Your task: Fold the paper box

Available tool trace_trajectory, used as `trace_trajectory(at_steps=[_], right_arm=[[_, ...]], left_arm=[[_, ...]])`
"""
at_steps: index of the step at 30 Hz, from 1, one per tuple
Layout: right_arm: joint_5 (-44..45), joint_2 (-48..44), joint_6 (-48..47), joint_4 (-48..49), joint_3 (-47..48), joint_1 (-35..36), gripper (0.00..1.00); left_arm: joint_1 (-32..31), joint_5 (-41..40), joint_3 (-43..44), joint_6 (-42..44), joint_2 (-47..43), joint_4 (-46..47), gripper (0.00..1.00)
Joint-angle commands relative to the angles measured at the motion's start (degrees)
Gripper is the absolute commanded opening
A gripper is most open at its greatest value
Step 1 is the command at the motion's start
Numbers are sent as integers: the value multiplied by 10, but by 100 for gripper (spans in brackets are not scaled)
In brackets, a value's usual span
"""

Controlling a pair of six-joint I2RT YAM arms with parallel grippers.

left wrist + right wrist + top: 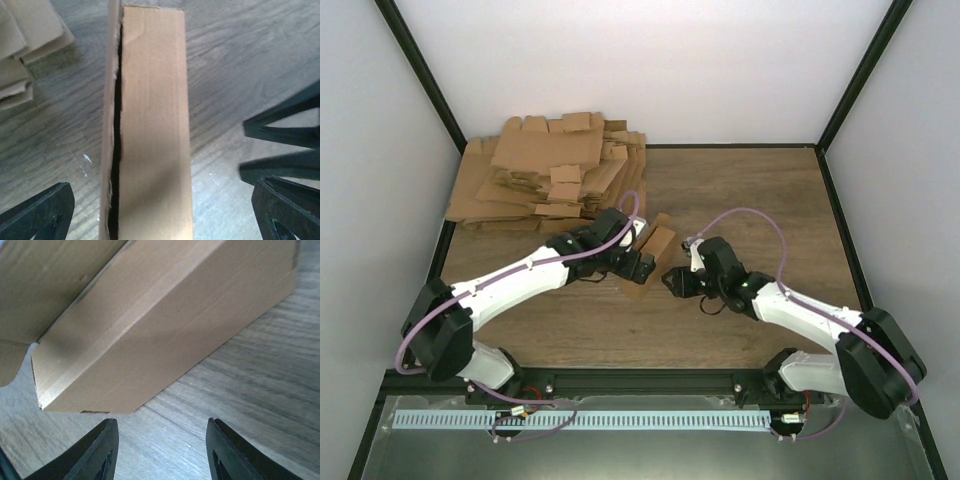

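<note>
Though its body already stands as a narrow carton, the paper box [661,240] looks unfinished.

Nearest, the right claw [672,281] sits low over the table [760,200], released, its fingers [95,450] spread with nothing between them and the box's near corner just ahead. Beyond it, the left claw [642,262] hangs over the box near the table's middle, also released, straddling it without visibly touching. A dark seam gapes along one long edge and a flap seems loose, so closing likely remains. Spare blanks [550,170] are heaped at the far left corner.
</note>
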Motion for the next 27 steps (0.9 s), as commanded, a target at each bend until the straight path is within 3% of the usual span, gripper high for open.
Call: trace_trajectory(at_steps=[1,11,15,19,22,27], right_arm=[[72,-46,13,-15,-3,4,51],[60,-60,8,-63,22,-76,51],[54,-72,0,-68,32,-99,51],[54,-69,-9,-81,48,-111,51],[53,-71,-18,-98,58,-114,50],[48,-92,-59,-114,65,-114,51]], left_arm=[[-11,-72,44,7,37,-42,100],[-16,-69,91,26,114,-66,97],[-16,-74,111,32,135,-81,84],[-16,-68,127,50,144,-101,59],[-16,-68,138,66,152,-127,53],[-16,-45,137,110,135,-157,50]])
